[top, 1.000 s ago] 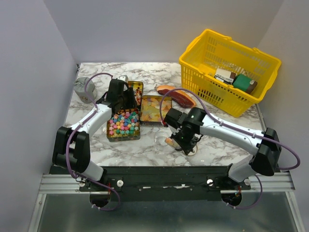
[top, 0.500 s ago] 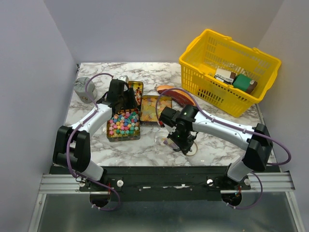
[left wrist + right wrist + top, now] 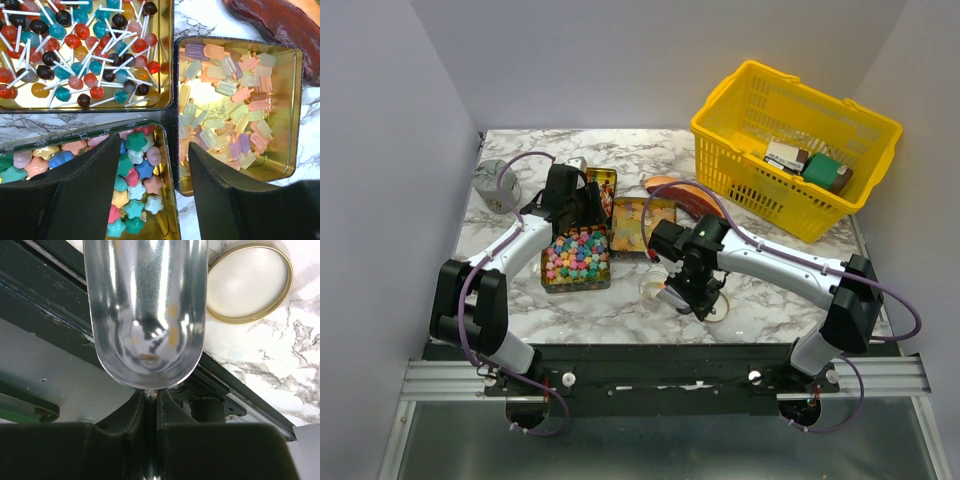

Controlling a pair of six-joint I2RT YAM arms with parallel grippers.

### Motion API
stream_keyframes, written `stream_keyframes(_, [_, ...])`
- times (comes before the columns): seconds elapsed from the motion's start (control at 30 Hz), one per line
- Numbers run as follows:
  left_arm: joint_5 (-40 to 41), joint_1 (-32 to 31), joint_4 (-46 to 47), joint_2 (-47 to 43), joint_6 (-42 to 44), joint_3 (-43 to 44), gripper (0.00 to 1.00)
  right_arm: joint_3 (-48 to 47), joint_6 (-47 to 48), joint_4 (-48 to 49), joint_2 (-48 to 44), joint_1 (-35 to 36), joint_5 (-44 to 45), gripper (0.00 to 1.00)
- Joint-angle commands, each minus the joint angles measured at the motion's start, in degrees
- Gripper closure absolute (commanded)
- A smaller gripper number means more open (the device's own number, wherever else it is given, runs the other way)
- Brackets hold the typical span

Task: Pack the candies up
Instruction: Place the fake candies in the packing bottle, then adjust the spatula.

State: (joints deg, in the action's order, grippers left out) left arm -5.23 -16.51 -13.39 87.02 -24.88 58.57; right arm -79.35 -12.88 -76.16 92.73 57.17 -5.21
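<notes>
Firstly, marble table [image 3: 620, 300]. One yellow mesh basket [image 3: 750, 195], rear right, boxed packets inside. One left gripper [image 3: 155, 147], jaws apart, hanging over the meeting corner of three gold tins [image 3: 575, 287]. One right gripper [image 3: 150, 402], pinched tight on the stem of a metal scoop [image 3: 145, 315], beside a round gold-rimmed lid [image 3: 248, 282]. One reddish-brown slab [image 3: 280, 25], between tins and basket. Lastly the candies: pastel stars [image 3: 135, 175] in the near tin, stick lollipops [image 3: 85, 50] in the far tin, pastel ice-lolly shapes [image 3: 230, 105] in the right-hand tin.
</notes>
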Motion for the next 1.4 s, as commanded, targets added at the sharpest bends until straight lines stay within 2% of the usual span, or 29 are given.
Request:
stream_keyframes(0.0, [-1.09,-0.27,-0.32,-0.01,0.36,0.50,0.31,-1.51,-1.18,-6.54,0.17,0.31,-1.03,0.99])
stream_keyframes(0.3, [-0.92,-0.80,0.29,-1.77,0.72,-0.12,0.21,-3.96,-2.41,-6.90,-0.97,0.31,0.81,0.99])
stream_keyframes(0.53, [-5.13,-0.80,2.04,-2.82,1.33,-0.38,0.19,-3.71,1.80,2.30,-6.41,0.40,4.94,0.99])
stream_keyframes(0.6, [-8.38,-0.80,3.10,-3.35,1.59,-0.82,0.18,-0.64,3.03,6.27,-9.66,0.92,8.28,0.99])
stream_keyframes(0.73, [-13.48,-0.80,5.21,-3.09,1.68,-1.09,0.18,5.60,6.63,20.31,-15.55,1.46,13.99,0.99])
stream_keyframes(0.87, [-18.22,-0.80,6.88,-3.26,2.03,-1.26,0.18,10.17,9.98,27.89,-19.07,1.72,19.96,0.99])
stream_keyframes(0.93, [-23.48,-0.89,9.06,-3.35,1.94,-1.61,0.17,12.36,13.21,31.93,-20.30,1.81,22.51,0.99])
stream_keyframes(1.1, [-39.65,-1.24,17.23,-4.58,-1.12,-4.15,0.17,12.03,18.77,33.89,-19.26,1.81,24.63,0.99])
stream_keyframes(1.13, [-45.33,-1.42,23.00,-5.02,-2.35,-5.12,0.17,11.59,19.47,33.80,-18.90,1.72,24.11,0.99])
stream_keyframes(1.23, [-51.96,-2.38,35.22,-5.99,-9.37,-8.99,0.17,9.40,19.56,33.71,-18.29,1.81,22.27,0.99])
stream_keyframes(1.37, [-53.30,-3.70,35.98,-4.76,-10.36,-9.08,0.20,6.76,19.48,33.80,-17.85,1.72,19.89,0.99])
